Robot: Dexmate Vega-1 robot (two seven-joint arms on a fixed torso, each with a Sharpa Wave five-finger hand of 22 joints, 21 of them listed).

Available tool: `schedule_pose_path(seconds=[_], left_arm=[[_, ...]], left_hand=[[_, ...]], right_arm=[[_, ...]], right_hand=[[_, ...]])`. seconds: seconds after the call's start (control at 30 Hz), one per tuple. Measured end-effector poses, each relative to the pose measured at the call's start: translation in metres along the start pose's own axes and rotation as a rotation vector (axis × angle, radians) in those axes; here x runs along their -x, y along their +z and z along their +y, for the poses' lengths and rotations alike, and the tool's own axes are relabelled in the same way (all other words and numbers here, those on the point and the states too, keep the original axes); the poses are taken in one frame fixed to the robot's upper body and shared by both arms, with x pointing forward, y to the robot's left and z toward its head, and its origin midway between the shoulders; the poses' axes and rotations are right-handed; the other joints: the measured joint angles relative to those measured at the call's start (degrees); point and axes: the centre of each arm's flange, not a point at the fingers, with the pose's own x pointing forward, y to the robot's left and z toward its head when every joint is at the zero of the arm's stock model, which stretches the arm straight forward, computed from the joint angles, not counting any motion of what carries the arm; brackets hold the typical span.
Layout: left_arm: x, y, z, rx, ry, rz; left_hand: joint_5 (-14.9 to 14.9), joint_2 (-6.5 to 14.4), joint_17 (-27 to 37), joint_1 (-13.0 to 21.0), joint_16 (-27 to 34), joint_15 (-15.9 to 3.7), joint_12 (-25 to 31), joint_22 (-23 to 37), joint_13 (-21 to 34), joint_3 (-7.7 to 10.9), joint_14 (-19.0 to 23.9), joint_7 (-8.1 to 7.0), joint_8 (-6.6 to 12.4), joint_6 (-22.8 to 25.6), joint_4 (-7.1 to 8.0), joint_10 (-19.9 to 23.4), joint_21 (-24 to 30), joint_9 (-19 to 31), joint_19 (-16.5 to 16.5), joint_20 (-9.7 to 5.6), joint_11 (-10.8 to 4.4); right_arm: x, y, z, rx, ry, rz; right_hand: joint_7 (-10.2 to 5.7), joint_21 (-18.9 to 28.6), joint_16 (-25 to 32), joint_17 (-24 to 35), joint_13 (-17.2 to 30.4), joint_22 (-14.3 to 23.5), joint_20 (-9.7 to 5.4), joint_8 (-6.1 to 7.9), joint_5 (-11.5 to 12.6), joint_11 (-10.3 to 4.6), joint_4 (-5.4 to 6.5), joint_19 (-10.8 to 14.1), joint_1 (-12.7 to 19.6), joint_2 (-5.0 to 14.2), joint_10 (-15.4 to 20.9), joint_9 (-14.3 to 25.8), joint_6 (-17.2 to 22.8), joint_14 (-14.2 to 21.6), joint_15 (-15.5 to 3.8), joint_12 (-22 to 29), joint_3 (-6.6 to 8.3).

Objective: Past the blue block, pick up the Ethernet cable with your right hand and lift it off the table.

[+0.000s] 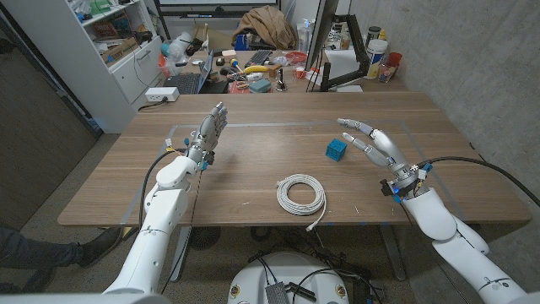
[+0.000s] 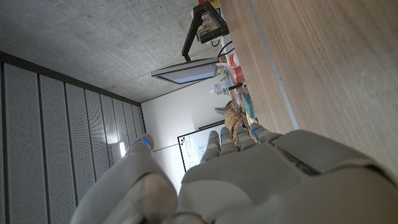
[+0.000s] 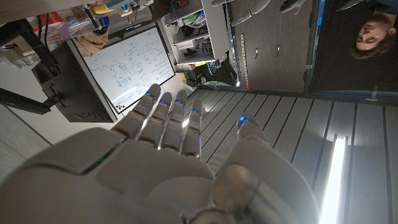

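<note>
Coiled white Ethernet cable (image 1: 301,195) lies on the wooden table (image 1: 253,152), near the small blue block (image 1: 336,149) on its robot-facing side and a little toward the robot's left. Right hand (image 1: 372,142) hovers just beside the block on its other side, fingers (image 1: 354,125) spread and empty, apart from the cable. Left hand (image 1: 207,133) is raised well away from the block, fingers straight, holding nothing.
</note>
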Motion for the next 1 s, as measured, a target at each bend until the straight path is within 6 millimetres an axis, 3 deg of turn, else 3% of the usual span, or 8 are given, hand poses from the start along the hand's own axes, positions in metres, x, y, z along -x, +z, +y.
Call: schedule_pose_path(seconds=[1.0], left_arm=[[-0.001, 0.001, 0.001, -0.002, -0.004, 0.003]], left_hand=[[0.0, 0.3, 0.0, 0.3, 0.0, 0.0, 0.0, -0.01, 0.0, -0.47, 0.0, 0.01, 0.0, -0.01, 0.0, 0.0, -0.23, 0.0, 0.0, 0.0, 0.0]], right_arm=[[0.004, 0.022, 0.01, 0.173, 0.067, -0.049]], right_hand=[[0.01, -1.1, -0.17, 0.0, 0.0, 0.24, -0.21, 0.0, 0.43, -0.31, 0.0, 0.19, 0.0, 0.0, 0.31, 0.0, 0.0, 0.21, 0.21, 0.0, 0.0]])
